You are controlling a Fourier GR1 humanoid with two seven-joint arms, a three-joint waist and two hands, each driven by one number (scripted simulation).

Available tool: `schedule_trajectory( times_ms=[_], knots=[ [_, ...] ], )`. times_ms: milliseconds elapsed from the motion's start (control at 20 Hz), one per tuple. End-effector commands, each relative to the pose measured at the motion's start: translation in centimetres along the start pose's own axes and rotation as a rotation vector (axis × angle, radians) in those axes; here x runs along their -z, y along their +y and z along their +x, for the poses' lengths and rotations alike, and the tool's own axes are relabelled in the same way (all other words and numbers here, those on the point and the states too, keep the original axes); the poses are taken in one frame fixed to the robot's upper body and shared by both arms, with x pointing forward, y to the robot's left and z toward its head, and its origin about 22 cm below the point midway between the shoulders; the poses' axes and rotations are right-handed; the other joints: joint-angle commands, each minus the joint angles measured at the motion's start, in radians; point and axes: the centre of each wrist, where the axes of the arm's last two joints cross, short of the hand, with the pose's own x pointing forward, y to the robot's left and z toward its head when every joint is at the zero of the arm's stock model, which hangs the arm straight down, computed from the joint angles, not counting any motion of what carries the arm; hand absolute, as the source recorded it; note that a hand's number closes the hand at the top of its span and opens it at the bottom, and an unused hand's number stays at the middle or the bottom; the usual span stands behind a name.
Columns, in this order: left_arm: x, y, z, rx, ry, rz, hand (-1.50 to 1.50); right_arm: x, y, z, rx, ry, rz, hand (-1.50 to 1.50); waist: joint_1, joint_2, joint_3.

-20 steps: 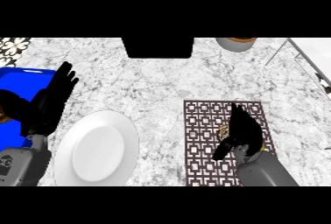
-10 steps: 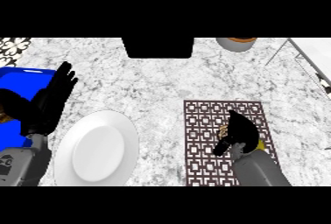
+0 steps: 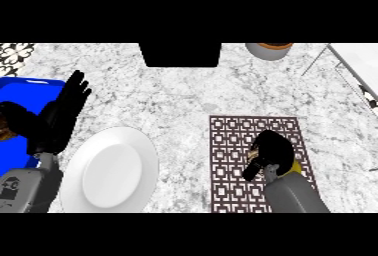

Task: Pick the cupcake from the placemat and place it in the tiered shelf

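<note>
- The marble bench (image 3: 184,100) fills most of the frame; its widest bare stretch runs through the middle, between the black block (image 3: 180,54) at the top edge and the white plate (image 3: 109,170) at lower left.
- The patterned placemat (image 3: 232,160) lies at lower right, its long sides running up and down the frame, with bare marble on both sides of it.
- The right hand (image 3: 269,152) sits on the right half of the placemat, fingers curled downward over something small. A sliver of tan and yellow shows at its edges, most likely the cupcake (image 3: 255,156), but the hand hides most of it.
- The left hand (image 3: 59,117) shows at the left edge, fingers straight and spread, pointing up the frame, holding nothing. It overlaps a blue tray (image 3: 22,92).
- A dark brown object on the tray at the far left is cut off and hard to make out.
- A grey round pot (image 3: 269,50) is cut by the top edge at upper right.
- A white rail or frame crosses the upper right corner; what it belongs to cannot be told.
</note>
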Motion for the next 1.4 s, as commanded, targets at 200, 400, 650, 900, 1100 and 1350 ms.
schedule_trajectory(
  times_ms=[200,400,650,900,1100,1350],
  knots=[
    [0.6,0.4,0.4,0.001,-0.007,0.004,0.00,-5.6,4.2,2.0,-0.232,-0.581,0.061,1.50,0.013,0.007,0.007],
    [0.0,0.8,0.1,0.003,-0.005,0.001,0.00,-7.7,3.4,0.0,-0.159,-0.660,0.004,1.50,-0.006,0.004,0.006],
    [0.9,0.4,-0.9,-0.004,0.009,0.006,0.00,-10.9,-0.6,-0.4,0.065,-0.738,-0.098,1.50,-0.021,0.005,0.005],
    [-0.5,1.0,-1.1,-0.001,-0.001,0.034,0.00,-13.5,-5.3,-1.5,0.388,-0.792,-0.279,1.50,-0.019,0.001,0.006],
    [1.1,-0.2,0.4,-0.003,0.008,0.021,0.00,-15.6,-10.4,-2.9,0.493,-0.784,-0.432,1.50,-0.024,0.005,0.005],
    [-0.1,0.0,-0.5,-0.019,0.005,0.007,0.00,-18.0,-15.4,-6.3,0.548,-0.707,-0.503,1.50,-0.008,0.005,0.005]
  ],
)
